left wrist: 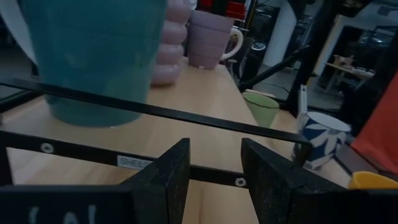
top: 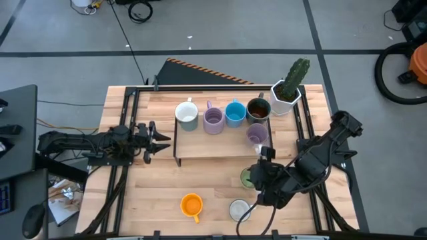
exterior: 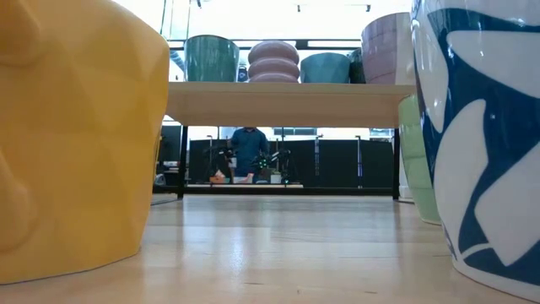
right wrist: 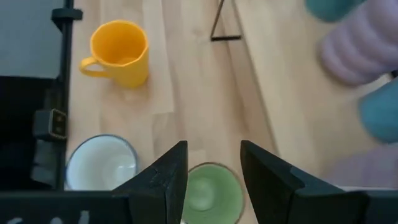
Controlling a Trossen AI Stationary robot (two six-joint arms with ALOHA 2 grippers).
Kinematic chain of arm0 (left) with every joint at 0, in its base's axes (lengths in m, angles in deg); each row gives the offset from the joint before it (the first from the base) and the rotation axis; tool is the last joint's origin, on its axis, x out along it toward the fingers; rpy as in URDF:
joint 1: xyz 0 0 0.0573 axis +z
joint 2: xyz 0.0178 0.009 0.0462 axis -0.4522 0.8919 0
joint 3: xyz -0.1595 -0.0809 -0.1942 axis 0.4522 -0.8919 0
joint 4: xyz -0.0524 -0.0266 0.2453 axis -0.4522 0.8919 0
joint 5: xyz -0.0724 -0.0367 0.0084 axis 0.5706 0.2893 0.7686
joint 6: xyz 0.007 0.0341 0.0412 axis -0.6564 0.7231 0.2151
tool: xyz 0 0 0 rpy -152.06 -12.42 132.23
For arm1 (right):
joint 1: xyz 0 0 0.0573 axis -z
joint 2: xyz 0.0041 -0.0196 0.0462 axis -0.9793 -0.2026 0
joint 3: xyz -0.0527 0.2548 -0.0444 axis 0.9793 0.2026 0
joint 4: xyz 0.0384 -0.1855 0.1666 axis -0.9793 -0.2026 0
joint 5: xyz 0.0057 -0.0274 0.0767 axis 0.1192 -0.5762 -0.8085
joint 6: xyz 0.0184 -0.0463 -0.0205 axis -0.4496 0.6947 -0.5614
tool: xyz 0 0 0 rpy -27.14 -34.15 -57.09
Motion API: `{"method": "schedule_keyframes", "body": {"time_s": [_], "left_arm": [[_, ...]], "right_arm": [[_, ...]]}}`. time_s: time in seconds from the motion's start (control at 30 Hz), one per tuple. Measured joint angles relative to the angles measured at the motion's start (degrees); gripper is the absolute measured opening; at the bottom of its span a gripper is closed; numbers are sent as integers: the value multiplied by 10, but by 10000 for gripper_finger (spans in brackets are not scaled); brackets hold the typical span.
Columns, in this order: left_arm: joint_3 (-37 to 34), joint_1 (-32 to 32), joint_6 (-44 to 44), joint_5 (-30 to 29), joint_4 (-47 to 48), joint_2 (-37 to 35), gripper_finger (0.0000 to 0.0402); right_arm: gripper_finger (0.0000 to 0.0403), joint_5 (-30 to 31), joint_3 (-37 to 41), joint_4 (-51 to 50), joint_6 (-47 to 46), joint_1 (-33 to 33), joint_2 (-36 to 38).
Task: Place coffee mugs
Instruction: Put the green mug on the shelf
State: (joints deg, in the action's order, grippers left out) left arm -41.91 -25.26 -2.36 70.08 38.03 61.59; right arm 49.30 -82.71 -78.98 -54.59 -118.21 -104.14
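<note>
The green mug (right wrist: 210, 193) stands on the surface (top: 153, 193) directly below the right gripper (right wrist: 211, 167), its fingers spread; the left gripper (left wrist: 214, 171) waits spread by the shelf (top: 200, 143).

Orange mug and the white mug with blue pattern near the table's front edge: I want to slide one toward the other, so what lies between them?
Only bare wooden table lies between the orange mug and the white blue-patterned mug, as the high view shows.

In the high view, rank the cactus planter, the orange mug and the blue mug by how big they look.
1. Cactus planter, clearly largest with its plant.
2. Orange mug and blue mug: they look about alike, so I won't rank one over the other.
</note>
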Motion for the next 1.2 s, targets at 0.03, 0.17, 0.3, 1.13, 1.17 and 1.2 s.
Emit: {"method": "schedule_keyframes", "body": {"time_s": [0.03, 0.17, 0.3, 1.13, 1.17, 1.2], "left_arm": [[0, 0, 1, -5, 0, 0, 149], [0, 0, 3, -13, 0, 0, 149], [0, 1, 4, -28, 4, 0, 149], [0, 1, 32, -55, 3, 0, 149], [0, 1, 33, -55, 3, 0, 149], [0, 1, 34, -55, 3, 0, 149]], "right_arm": [[154, -9, 3, 5, -1, 0, -2], [153, -28, 6, 20, -2, 2, -19], [153, -55, 7, 14, -1, 2, -49], [210, -174, 65, -5, -88, 19, -130], [212, -176, 72, -5, -90, 19, -129], [214, -175, 75, -4, -94, 19, -128]]}}
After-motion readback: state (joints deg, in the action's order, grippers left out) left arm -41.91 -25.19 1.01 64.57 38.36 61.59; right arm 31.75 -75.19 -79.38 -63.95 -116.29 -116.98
